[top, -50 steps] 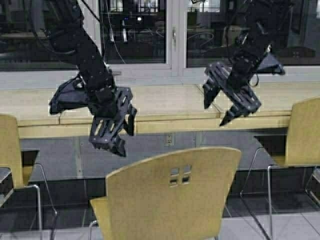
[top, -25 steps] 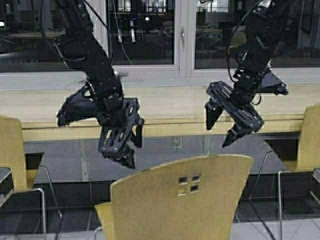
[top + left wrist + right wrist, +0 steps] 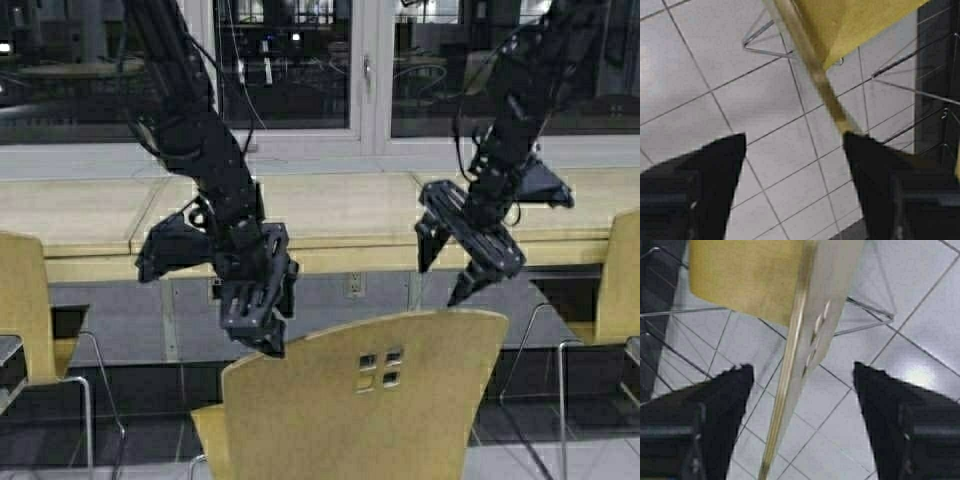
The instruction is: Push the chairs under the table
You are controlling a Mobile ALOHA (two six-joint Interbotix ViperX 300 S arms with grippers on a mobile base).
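Note:
The middle chair (image 3: 370, 400) stands pulled out in front of the long pale-wood table (image 3: 330, 205), its backrest with four square cutouts facing me. My left gripper (image 3: 270, 320) is open just above the backrest's left top corner. In the left wrist view (image 3: 792, 145) one fingertip (image 3: 852, 145) overlaps the backrest's top edge (image 3: 822, 82). My right gripper (image 3: 440, 283) is open above the backrest's right top corner. In the right wrist view (image 3: 801, 375) its jaws straddle the backrest edge (image 3: 807, 345) without touching. A second chair (image 3: 20, 300) stands at far left and a third (image 3: 625, 280) at far right.
Windows with a white frame (image 3: 370, 90) run behind the table. A wall socket (image 3: 353, 285) sits under the table's front edge. Grey tiled floor (image 3: 715, 75) lies below the chair, whose chrome wire legs (image 3: 865, 310) spread over it.
The robot drove slightly, shifting the scene right and bringing the middle chair closer. Then my left gripper dropped to the backrest's left corner. My right gripper lowered a little.

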